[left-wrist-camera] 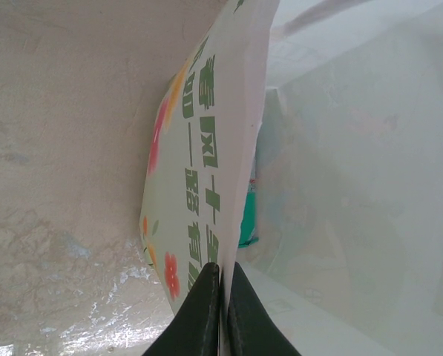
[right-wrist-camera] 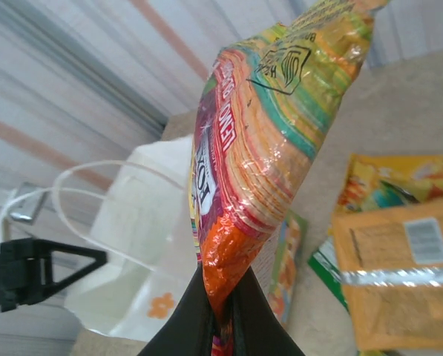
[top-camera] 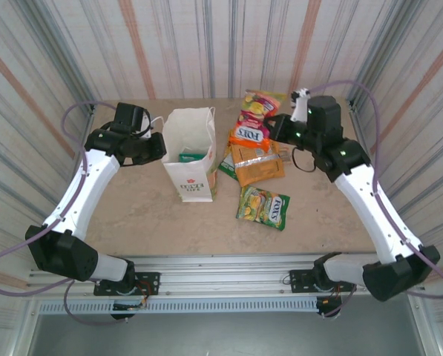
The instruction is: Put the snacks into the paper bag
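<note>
One paper bag (top-camera: 195,182), rim pinched at 9 o'clock by left gripper (left-wrist-camera: 221,276). Maybe five snacks (top-camera: 257,159): one squeezed in right gripper (right-wrist-camera: 222,289), one inside, three at 3 o'clock. Bare table (top-camera: 169,230) at 6 o'clock.

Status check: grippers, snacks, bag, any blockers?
Left gripper shut on paper bag rim. Right gripper shut on red FOX'S packet, lifted beside bag. Other packets on table, nothing blocking.
</note>
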Available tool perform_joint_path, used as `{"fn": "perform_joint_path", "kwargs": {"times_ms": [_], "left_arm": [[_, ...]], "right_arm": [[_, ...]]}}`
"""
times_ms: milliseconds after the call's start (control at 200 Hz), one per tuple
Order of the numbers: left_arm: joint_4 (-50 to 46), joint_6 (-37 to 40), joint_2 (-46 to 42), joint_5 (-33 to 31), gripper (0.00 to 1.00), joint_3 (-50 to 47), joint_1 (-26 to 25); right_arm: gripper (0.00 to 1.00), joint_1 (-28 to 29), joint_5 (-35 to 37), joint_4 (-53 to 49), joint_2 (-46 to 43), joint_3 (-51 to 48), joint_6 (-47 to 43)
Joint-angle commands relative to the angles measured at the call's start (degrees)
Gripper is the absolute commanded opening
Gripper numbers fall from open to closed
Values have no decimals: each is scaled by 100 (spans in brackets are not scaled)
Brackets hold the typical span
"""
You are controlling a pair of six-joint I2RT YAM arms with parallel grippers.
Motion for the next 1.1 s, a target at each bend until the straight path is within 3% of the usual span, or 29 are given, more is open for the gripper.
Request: {"fn": "perform_joint_path", "kwargs": {"times_ms": [0,246,421,671,832,1097], "left_arm": [[-98,121,-119,95,8,212,-60],[-93,165,10,154,9,359,-59],[-91,165,73,190,8,387,-77],[-85,167,83,188,8,436,-95],[-85,170,103,185,9,427,-102],[-68,173,88,180,8,392,-100]], "right_arm": [[0,418,250,95,340,916,-339],[0,1144,217,546,1095,2357,-453],[0,1515,265,467,1564,2748,-526],[0,1640,792,-720,2343,3079,-106],[0,1657,581,-1301,2884,3426,391],[0,1798,211,-1328,3436,3692,660]]}}
